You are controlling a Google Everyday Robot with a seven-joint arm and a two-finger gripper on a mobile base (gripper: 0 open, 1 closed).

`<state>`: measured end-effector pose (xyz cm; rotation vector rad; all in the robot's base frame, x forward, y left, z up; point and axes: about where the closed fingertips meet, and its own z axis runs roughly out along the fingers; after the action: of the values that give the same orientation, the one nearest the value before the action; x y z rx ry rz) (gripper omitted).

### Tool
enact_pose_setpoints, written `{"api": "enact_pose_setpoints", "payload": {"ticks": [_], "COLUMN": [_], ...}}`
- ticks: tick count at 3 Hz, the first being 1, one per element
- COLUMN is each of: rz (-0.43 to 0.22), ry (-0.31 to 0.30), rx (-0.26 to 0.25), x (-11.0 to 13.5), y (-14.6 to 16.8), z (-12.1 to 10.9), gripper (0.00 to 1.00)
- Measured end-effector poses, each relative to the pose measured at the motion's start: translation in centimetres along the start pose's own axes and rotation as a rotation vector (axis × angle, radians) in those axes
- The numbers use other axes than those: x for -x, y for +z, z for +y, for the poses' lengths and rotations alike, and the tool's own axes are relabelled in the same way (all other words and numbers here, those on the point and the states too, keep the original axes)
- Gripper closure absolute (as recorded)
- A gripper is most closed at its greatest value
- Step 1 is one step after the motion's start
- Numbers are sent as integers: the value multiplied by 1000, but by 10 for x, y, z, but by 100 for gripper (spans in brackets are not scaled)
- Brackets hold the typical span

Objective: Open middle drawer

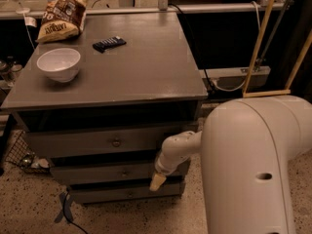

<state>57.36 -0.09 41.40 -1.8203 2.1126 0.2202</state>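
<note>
Wood seems to be what the middle drawer (pixel 92 173) is made of: a stiff, low grey front, second of three in the cabinet (pixel 146 72), below the top drawer (pixel 73 144) and above the bottom drawer (pixel 107 195). It sits shut, flush with its neighbours. I would expect it to be rigid and not fragile. It is probably moderately heavy to start moving, with some friction in the runners, and what it holds cannot be seen.

The plainest place to take hold is the knob (pixel 125 172) at the centre of the front. The knob is small, round and dull, and likely smooth, so a loose pinch could slip off. A firm grip close behind its head and a straight pull outward should keep the drawer from racking sideways.

The gripper (pixel 157 182) hangs tip-down in front of the cabinet, at about 4 o'clock from the knob. It is near the knob but off it, over the right part of the middle drawer's lower edge. It appears to hold nothing, and I cannot tell how far open it is. To reach the knob it would need to go toward 10 o'clock.

A bowl (pixel 58 63) stands on the cabinet, so a jerky pull is best avoided.
</note>
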Motion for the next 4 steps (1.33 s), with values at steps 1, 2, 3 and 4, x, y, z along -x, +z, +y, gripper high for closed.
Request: {"api": "enact_pose_setpoints", "payload": {"ticks": [1, 2, 3, 4], "rz": [-16, -26, -33, -69], "ry": [-6, -7, -8, -16], "rx": [7, 15, 21, 51], "x": [0, 0, 2, 10], "y": [5, 5, 3, -1], "z": [-2, 1, 5, 25], "gripper": [48, 79, 100, 100]}}
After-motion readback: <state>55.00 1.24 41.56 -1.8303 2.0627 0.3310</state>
